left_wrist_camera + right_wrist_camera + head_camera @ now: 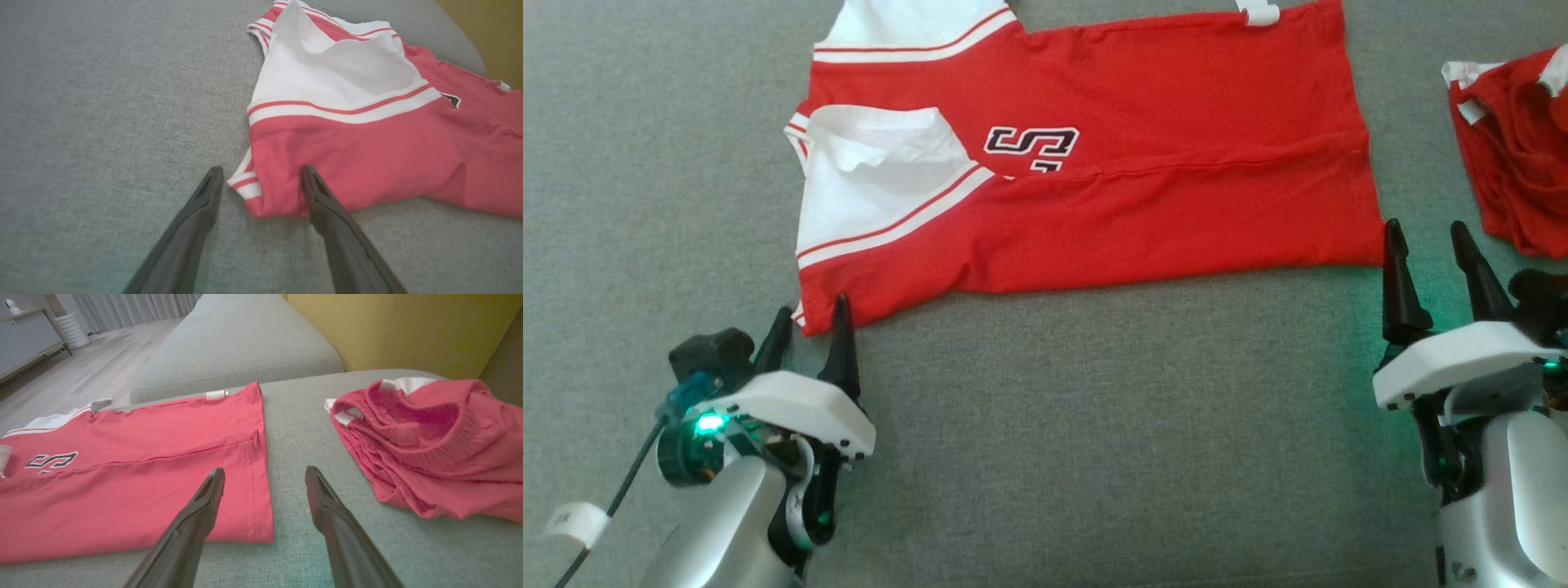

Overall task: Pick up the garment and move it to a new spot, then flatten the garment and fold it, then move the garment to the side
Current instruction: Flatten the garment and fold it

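— Both sets of jaws stand spread wide, gripping nothing. The left jaws sit low, straddling the near left corner of the garment (1143, 204) on the grey sofa seat (1094, 425).
— And the right?
— The right jaws hover just off its near right corner, fingers (1398, 286) pointing away. The garment's far sleeve is cut off at the top, and a second red heap (1515, 163) runs out of frame.

A grey woven-fabric sofa seat (1045, 457) spreads across the whole head view. In the right wrist view, a second grey seat cushion (237, 347) lies at top centre, with a mustard-yellow upholstered backrest (400, 326) at upper right. At upper left, a pale wooden floor (94, 371) runs to grey pleated curtains (135, 308), a white ribbed cylinder (73, 330) and a low grey cabinet (24, 339).
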Robot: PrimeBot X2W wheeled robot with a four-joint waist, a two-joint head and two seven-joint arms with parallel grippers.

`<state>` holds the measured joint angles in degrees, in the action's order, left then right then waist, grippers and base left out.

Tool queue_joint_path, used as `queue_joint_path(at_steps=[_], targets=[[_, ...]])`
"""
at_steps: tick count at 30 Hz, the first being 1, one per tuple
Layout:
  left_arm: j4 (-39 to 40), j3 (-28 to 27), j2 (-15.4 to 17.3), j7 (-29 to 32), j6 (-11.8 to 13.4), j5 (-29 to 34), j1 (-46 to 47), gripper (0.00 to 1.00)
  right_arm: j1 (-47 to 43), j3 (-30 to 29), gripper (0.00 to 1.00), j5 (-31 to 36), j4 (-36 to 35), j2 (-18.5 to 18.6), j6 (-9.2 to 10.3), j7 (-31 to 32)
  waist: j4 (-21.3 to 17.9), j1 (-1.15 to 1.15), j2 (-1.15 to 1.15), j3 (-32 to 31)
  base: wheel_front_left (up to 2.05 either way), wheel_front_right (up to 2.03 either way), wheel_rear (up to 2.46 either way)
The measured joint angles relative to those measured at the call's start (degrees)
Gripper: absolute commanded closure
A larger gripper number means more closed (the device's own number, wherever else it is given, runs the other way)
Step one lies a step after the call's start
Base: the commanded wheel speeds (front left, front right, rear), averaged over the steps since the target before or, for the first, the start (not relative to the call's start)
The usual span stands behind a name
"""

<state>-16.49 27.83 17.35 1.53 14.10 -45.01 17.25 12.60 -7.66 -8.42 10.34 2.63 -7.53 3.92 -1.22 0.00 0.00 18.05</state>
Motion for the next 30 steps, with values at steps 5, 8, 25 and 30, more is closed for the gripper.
queue_joint_path(at_steps=[5,8,25,30], targets=[[-0.15,0.11,-0.14,-0.05,-0.55,-0.38,1.08,1.00,1.94,-0.23,0.00,0.02,2.93,0.00,0.00,0.81,-0.24,0.00,0.00,0.86,0.00,0.00,0.00],[-0.01,0.14,-0.37,-1.02,-0.55,-0.32,1.15,1.00,3.26,-0.41,0.00,0.30,5.73,0.00,0.00,1.90,-0.13,0.00,0.00,1.11,0.00,0.00,0.00],[6.88,0.07,0.58,-4.89,0.05,1.31,0.75,1.00,10.29,-0.18,1.00,-3.59,20.93,0.03,0.00,0.29,1.76,0.00,0.00,-1.00,0.00,0.00,0.00],[10.34,0.24,2.12,-4.59,0.48,1.86,-1.34,1.00,9.92,-1.62,1.00,-2.54,19.19,0.02,0.00,-0.56,1.94,0.00,0.00,-3.16,0.00,0.00,0.00]])
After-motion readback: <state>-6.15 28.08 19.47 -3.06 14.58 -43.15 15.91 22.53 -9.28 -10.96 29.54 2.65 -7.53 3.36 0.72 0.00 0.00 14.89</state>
